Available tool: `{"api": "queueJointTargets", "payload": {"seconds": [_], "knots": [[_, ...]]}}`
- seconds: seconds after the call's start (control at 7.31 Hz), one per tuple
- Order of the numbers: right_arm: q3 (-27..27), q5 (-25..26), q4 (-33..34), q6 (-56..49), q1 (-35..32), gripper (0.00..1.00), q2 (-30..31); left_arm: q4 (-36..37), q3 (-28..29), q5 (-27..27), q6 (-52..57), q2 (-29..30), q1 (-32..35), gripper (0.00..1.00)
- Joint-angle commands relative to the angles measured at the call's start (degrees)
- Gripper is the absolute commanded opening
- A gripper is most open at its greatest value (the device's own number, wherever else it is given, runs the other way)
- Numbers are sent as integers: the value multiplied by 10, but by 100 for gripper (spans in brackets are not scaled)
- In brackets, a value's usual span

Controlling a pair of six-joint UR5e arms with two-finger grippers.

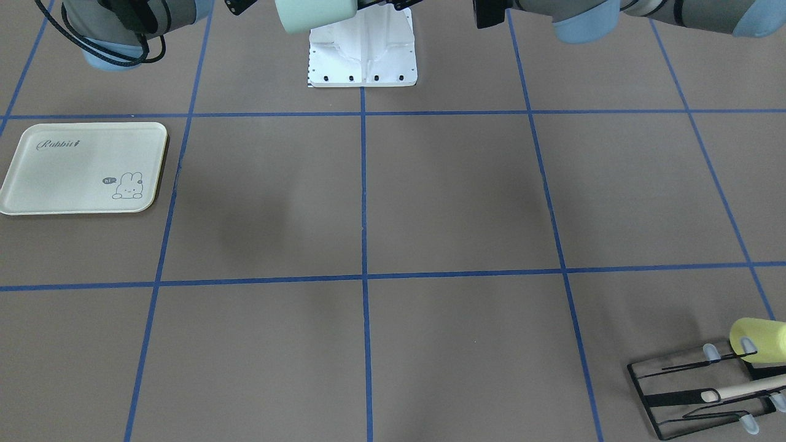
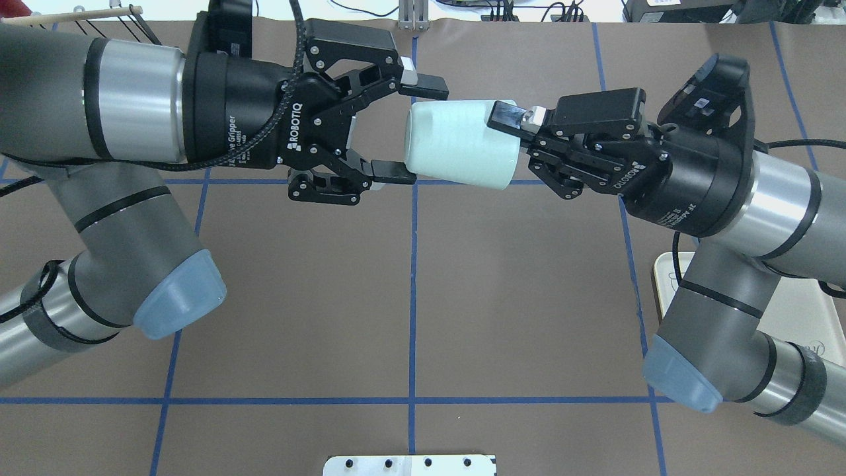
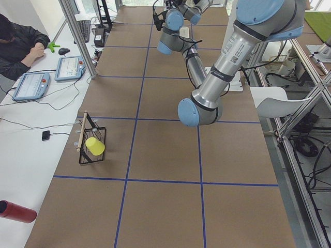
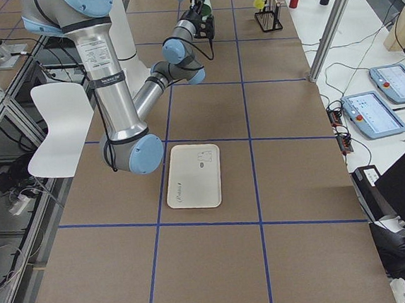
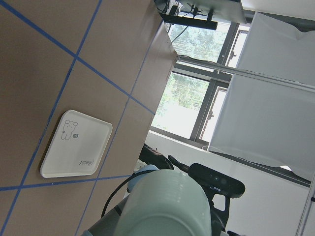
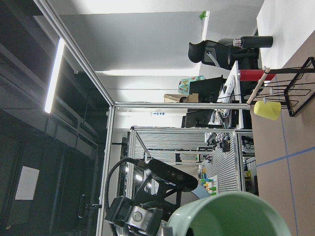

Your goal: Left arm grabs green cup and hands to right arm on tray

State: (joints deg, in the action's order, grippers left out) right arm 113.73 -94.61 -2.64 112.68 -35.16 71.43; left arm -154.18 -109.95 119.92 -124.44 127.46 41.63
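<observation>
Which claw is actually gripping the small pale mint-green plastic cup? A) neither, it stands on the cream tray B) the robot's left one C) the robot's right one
C: the right gripper is shut on the rim of the small pale mint-green plastic cup, while the left gripper has its fingers spread open.

Mid-air centre: left gripper (image 2: pixel 408 127), green cup (image 2: pixel 459 145) and right gripper (image 2: pixel 507 129) crowd together.
Table (image 1: pixel 460 202): open between tray (image 1: pixel 73 172) and wire rack (image 1: pixel 694 393).
Tray: right arm (image 2: pixel 700 317) elbow hangs just beside.

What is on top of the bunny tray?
Nothing lies on the tray; only its printed rabbit and script show. From overhead the right arm covers most of it.
</observation>
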Motion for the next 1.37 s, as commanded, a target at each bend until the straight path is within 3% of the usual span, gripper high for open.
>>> {"api": "queueJointTargets", "payload": {"seconds": [0.0,0.27,0.55,0.96,1.23], "knots": [[1,-3,0,0,-2,0,-1,4,1,0,30,-3,3,100],[-3,-38,16,1,-27,0,5,7,1,0,37,-5,6,100],[0,-145,134,2,-121,0,-1,7,1,0,80,-33,6,100],[-3,-275,256,-22,-226,0,-4,22,1,3,147,-69,28,100],[-3,-318,362,-98,-250,0,-2,140,-8,8,266,-75,49,100]]}}
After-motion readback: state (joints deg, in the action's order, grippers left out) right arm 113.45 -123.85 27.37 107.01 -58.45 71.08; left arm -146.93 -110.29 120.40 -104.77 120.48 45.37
